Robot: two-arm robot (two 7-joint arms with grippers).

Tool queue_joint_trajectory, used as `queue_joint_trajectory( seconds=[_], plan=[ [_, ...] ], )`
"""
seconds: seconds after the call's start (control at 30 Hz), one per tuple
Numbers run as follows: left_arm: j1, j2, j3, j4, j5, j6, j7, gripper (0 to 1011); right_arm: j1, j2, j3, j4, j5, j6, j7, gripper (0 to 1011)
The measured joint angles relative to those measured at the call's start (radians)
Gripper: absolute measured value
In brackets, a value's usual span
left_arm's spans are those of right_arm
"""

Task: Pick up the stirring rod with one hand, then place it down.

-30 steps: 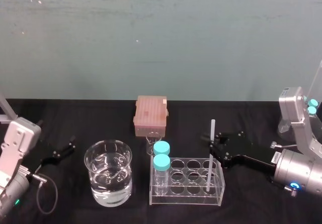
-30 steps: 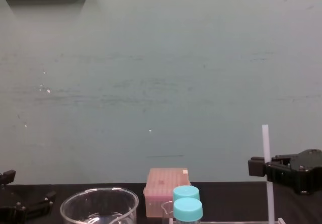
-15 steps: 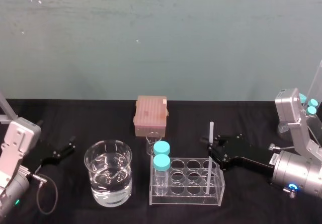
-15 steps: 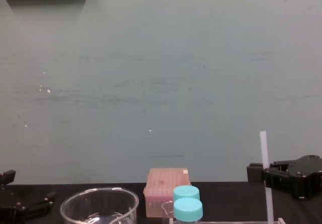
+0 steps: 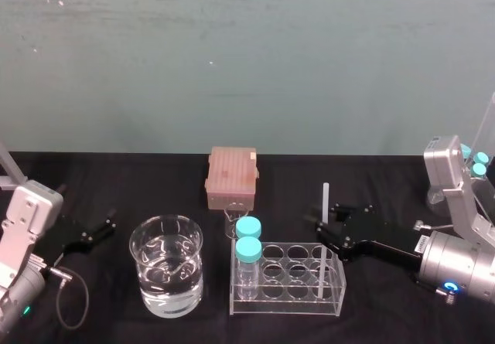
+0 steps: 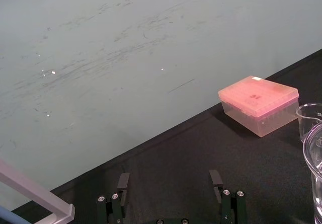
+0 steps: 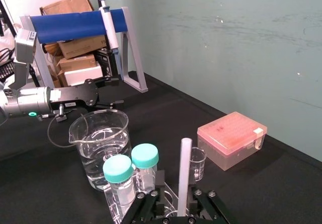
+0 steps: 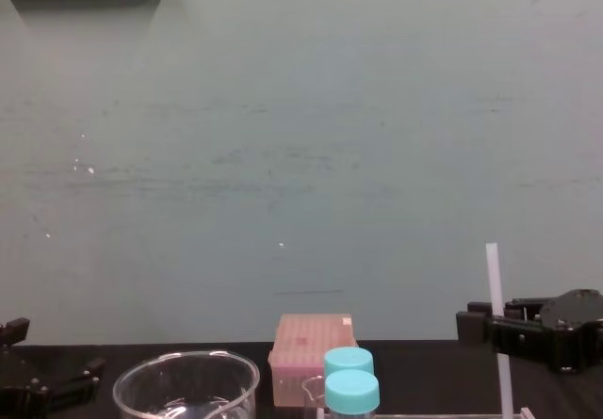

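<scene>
Your right end effector (image 5: 328,222) sits just behind the rack's right end. Its jaws are a little apart, one either side of the stirring rod (image 7: 184,173), and the right wrist view shows a sliver of gap on each side, so it is bracketing the rod and not gripping it. The rod stands near upright in a well at the right end of the clear rack (image 5: 286,307), with its top well above the jaws. Judge it light, stiff and smooth, and if it is glass it is brittle too. A thin round shaft can slip or swivel in a loose pinch and can snap under a hard one. Take hold on the bare length above the rack's rim, close gently and squarely, and move it straight along its own axis, because any sideways push levers it against the well. Two blue-capped vials (image 5: 248,240) occupy the rack's left end, well clear of the rod. Further left stands a water-filled beaker (image 5: 166,274), and behind the rack's left end is a pink box (image 5: 231,175). The left end effector (image 5: 93,233) rests parked at the bench's (image 5: 139,182) left side, jaws open and empty.
</scene>
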Motion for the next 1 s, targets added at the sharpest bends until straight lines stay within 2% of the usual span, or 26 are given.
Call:
queue_joint_trajectory(
  seconds=[0.03, 0.07, 0.13, 0.33, 0.5, 0.57, 0.7, 0.87, 1.0],
  plan=[
    [0.0, 0.0, 0.0, 0.0, 0.0, 0.0, 0.0, 1005, 0.0, 0.0, 0.0, 0.0, 0.0, 0.0, 0.0, 280],
    [0.0, 0.0, 0.0, 0.0, 0.0, 0.0, 0.0, 1005, 0.0, 0.0, 0.0, 0.0, 0.0, 0.0, 0.0, 280],
    [0.0, 0.0, 0.0, 0.0, 0.0, 0.0, 0.0, 1005, 0.0, 0.0, 0.0, 0.0, 0.0, -0.001, 0.0, 383],
    [0.0, 0.0, 0.0, 0.0, 0.0, 0.0, 0.0, 1005, 0.0, 0.001, 0.0, -0.001, 0.001, -0.001, 0.0, 534],
    [0.0, 0.0, 0.0, 0.0, 0.0, 0.0, 0.0, 1005, 0.0, 0.001, 0.0, -0.001, 0.001, -0.001, 0.0, 724],
    [0.0, 0.0, 0.0, 0.0, 0.0, 0.0, 0.0, 1005, 0.0, 0.001, 0.0, -0.001, 0.001, -0.001, 0.0, 761],
    [0.0, 0.0, 0.0, 0.0, 0.0, 0.0, 0.0, 1005, 0.0, 0.001, 0.0, -0.001, 0.001, -0.001, 0.0, 907],
    [0.0, 0.0, 0.0, 0.0, 0.0, 0.0, 0.0, 1005, 0.0, 0.001, 0.0, -0.001, 0.001, -0.001, 0.0, 1003],
    [0.0, 0.0, 0.0, 0.0, 0.0, 0.0, 0.0, 1005, 0.0, 0.001, 0.0, -0.001, 0.001, -0.001, 0.0, 1003]
  ],
)
